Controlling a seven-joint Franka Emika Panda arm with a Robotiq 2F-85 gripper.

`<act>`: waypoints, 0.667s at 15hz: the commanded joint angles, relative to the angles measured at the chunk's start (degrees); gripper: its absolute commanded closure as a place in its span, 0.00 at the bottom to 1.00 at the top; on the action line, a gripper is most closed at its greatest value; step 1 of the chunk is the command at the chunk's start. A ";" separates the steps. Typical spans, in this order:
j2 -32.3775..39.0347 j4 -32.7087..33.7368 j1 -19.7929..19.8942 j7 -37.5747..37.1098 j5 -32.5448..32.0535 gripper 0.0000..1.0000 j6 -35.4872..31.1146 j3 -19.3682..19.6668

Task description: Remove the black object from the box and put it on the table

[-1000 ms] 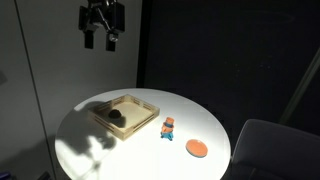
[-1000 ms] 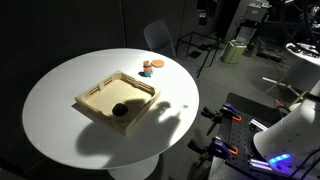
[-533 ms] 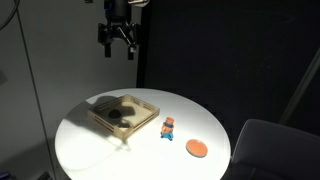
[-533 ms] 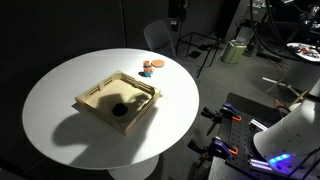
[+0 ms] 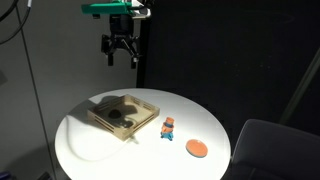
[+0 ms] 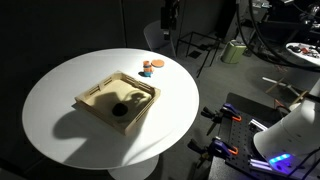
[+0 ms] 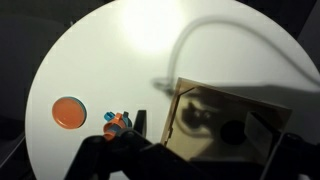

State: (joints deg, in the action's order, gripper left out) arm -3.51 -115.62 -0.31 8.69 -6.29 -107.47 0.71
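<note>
High above the table (image 6: 60,90), the gripper (image 5: 121,58) hangs with its jaws spread wide, holding nothing. The black object (image 6: 120,110) sits toward the near corner of the box (image 6: 100,85). I'd line up first, then drop straight down, staying off the box walls.

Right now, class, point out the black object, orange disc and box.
black object (image 6: 119,110): in an exterior view, middle of its top.
orange disc (image 7: 68,111): in the wrist view, its centre.
box (image 6: 101,114): in an exterior view, its near rim.
</note>
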 commanded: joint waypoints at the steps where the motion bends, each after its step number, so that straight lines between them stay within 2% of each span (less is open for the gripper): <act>1: 0.02 0.17 0.14 0.04 0.02 0.00 0.12 -0.15; 6: 1.31 1.02 0.12 2.71 2.16 0.00 -1.79 0.07; 10: 5.35 2.88 -1.06 6.92 5.96 0.00 -8.27 -1.22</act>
State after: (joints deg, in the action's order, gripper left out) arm -1.65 -115.48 -0.66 11.70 -3.34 -112.49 0.28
